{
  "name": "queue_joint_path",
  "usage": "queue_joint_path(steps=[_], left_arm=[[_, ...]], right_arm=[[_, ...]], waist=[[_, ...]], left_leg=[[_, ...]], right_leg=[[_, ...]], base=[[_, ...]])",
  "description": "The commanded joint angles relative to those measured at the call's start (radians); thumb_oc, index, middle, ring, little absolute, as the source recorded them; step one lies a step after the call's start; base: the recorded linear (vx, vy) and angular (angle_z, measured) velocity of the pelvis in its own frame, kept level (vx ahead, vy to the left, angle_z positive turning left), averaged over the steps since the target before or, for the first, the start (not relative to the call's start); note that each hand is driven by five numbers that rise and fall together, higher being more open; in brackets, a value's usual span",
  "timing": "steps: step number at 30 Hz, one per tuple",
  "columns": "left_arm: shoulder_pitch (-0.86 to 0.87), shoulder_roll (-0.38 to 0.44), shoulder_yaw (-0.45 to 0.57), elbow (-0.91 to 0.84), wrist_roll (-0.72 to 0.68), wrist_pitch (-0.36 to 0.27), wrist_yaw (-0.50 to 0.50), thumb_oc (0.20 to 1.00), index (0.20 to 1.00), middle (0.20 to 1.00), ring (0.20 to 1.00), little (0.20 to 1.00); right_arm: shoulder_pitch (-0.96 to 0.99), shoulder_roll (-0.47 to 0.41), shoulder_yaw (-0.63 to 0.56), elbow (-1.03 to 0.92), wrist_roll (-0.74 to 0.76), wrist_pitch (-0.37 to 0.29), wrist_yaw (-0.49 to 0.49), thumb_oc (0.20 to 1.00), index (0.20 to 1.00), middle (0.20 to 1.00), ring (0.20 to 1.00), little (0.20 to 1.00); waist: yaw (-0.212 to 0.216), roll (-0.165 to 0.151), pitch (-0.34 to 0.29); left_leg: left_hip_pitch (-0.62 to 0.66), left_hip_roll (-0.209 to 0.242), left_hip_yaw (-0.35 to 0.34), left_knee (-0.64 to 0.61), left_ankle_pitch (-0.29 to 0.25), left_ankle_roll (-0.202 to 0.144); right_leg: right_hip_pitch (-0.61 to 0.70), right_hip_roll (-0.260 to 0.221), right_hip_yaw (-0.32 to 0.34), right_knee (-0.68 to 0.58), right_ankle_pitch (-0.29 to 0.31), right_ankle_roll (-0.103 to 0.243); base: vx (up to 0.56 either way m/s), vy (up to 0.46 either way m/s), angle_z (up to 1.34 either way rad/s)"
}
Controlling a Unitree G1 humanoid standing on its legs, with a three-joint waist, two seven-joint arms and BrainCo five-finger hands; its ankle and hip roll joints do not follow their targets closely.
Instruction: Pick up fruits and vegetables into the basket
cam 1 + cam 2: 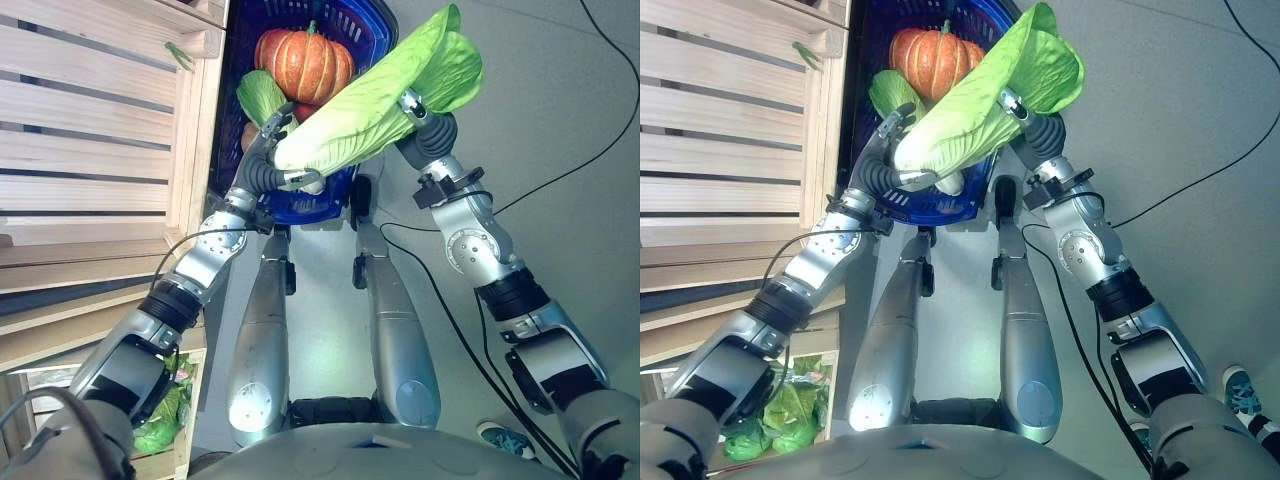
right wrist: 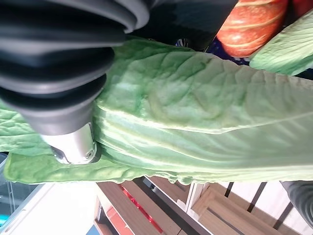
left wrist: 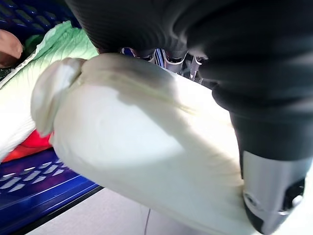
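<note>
I have both arms stretched forward and angled in toward each other. My left hand [image 1: 272, 150] has its fingers spread open around the pale stalk end of the cabbage [image 1: 375, 95]. My right hand [image 1: 425, 125] sits farther right, closed on the leafy end, holding it up.

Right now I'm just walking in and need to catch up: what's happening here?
The robot holds a big cabbage over the near rim of a blue basket on the floor beside wooden crates. The left hand is open around the pale stem end, and the right hand supports the leafy end. A pumpkin and another leafy green already lie in the basket. The cabbage is still raised, not yet set inside.
</note>
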Motion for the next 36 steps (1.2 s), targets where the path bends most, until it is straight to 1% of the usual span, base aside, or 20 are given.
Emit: queue_joint_path(steps=[1,4,6,10,17,18,24,26,31,33,35,36], left_arm=[[0.007,0.005,0.141,-0.013,-0.078,-0.047,0.081,1.0,1.0,1.0,1.0,1.0],[0.019,-0.007,0.192,-0.008,-0.101,-0.046,0.123,1.0,1.0,1.0,1.0,1.0],[0.019,-0.007,0.195,-0.007,-0.106,-0.045,0.125,1.0,1.0,1.0,1.0,1.0],[0.01,-0.008,0.255,0.052,-0.139,-0.039,0.172,1.0,1.0,1.0,1.0,1.0],[0.0,0.0,0.285,0.124,-0.121,-0.017,0.221,1.0,1.0,1.0,1.0,1.0],[0.001,0.003,0.289,0.142,-0.124,-0.013,0.222,1.0,1.0,1.0,1.0,1.0],[-0.002,0.002,0.284,0.217,-0.092,-0.001,0.234,1.0,1.0,1.0,1.0,1.0],[-0.006,0.002,0.278,0.25,-0.071,0.001,0.237,1.0,1.0,1.0,1.0,1.0],[-0.026,0.01,0.247,0.307,-0.005,0.033,0.249,1.0,1.0,1.0,1.0,1.0],[-0.041,0.025,0.221,0.343,-0.005,0.039,0.24,1.0,1.0,1.0,1.0,1.0],[-0.056,0.031,0.207,0.371,-0.014,0.04,0.224,1.0,1.0,1.0,1.0,1.0],[-0.062,0.032,0.201,0.379,-0.018,0.039,0.219,1.0,1.0,1.0,1.0,1.0]], right_arm=[[0.05,0.017,-0.004,-0.172,-0.039,0.004,0.021,0.2,0.2,0.2,0.2,0.2],[0.056,0.001,-0.024,-0.171,-0.11,0.013,-0.039,0.2,0.2,0.2,0.2,0.2],[0.056,0.001,-0.026,-0.17,-0.118,0.013,-0.044,0.2,0.2,0.2,0.2,0.2],[0.056,-0.025,-0.048,-0.136,-0.193,0.002,-0.094,0.2,0.2,0.2,0.2,0.2],[0.041,-0.062,-0.053,-0.104,-0.268,0.005,-0.151,0.2,0.2,0.2,0.2,0.2],[0.036,-0.071,-0.048,-0.099,-0.282,0.005,-0.169,0.2,0.2,0.2,0.2,0.2],[0.019,-0.083,-0.031,-0.077,-0.331,0.005,-0.206,0.2,0.2,0.2,0.2,0.2],[-0.005,-0.09,-0.02,-0.061,-0.345,0.017,-0.217,0.2,0.2,0.2,0.2,0.2],[-0.076,-0.09,0.011,-0.008,-0.352,0.058,-0.253,0.2,0.2,0.2,0.2,0.2],[-0.152,-0.092,0.043,0.058,-0.357,0.097,-0.294,0.2,0.2,0.2,0.2,0.2],[-0.217,-0.09,0.064,0.129,-0.344,0.126,-0.306,0.2,0.2,0.2,0.2,0.2],[-0.24,-0.088,0.072,0.16,-0.342,0.13,-0.311,0.2,0.2,0.2,0.2,0.2]], waist=[[0.008,0.005,-0.033],[0.005,0.009,-0.033],[0.005,0.009,-0.033],[-0.002,0.012,-0.033],[-0.006,0.017,-0.033],[-0.006,0.019,-0.033],[-0.006,0.026,-0.033],[-0.004,0.029,-0.033],[0.007,0.036,-0.033],[0.021,0.045,-0.033],[0.033,0.053,-0.033],[0.037,0.055,-0.033]], left_leg=[[0.02,-0.048,0.007,-0.124,0.06,0.013],[0.016,-0.048,0.007,-0.116,0.06,0.011],[0.016,-0.048,0.007,-0.116,0.06,0.011],[0.016,-0.046,0.011,-0.104,0.057,0.008],[0.014,-0.045,0.016,-0.093,0.054,0.005],[0.012,-0.045,0.016,-0.089,0.053,0.005],[0.005,-0.046,0.016,-0.077,0.05,0.004],[0.005,-0.048,0.016,-0.074,0.051,0.004],[0.002,-0.05,0.013,-0.064,0.048,0.004],[-0.002,-0.052,0.01,-0.055,0.047,0.004],[-0.003,-0.053,0.006,-0.048,0.045,0.004],[-0.004,-0.054,0.004,-0.046,0.045,0.003]], right_leg=[[0.051,0.042,-0.069,0.077,-0.117,0.071],[0.05,0.044,-0.067,0.085,-0.126,0.065],[0.05,0.045,-0.067,0.086,-0.127,0.065],[0.05,0.046,-0.065,0.101,-0.139,0.061],[0.046,0.044,-0.065,0.111,-0.148,0.057],[0.044,0.044,-0.065,0.115,-0.15,0.055],[0.037,0.042,-0.065,0.122,-0.155,0.052],[0.038,0.04,-0.066,0.122,-0.154,0.052],[0.035,0.035,-0.072,0.128,-0.156,0.051],[0.032,0.029,-0.08,0.135,-0.159,0.049],[0.029,0.026,-0.086,0.143,-0.162,0.046],[0.029,0.024,-0.089,0.145,-0.163,0.045]], base=[[0.0,0.0,0.0],[0.01,0.037,0.0],[0.0,0.0,0.0],[0.02,0.039,-0.01],[0.01,0.036,-0.02],[0.01,0.043,0.0],[0.01,0.029,-0.01],[0.0,0.0,0.0],[0.0,0.0,0.0],[0.02,-0.004,0.0],[0.02,-0.004,0.0],[0.03,-0.011,0.03]])
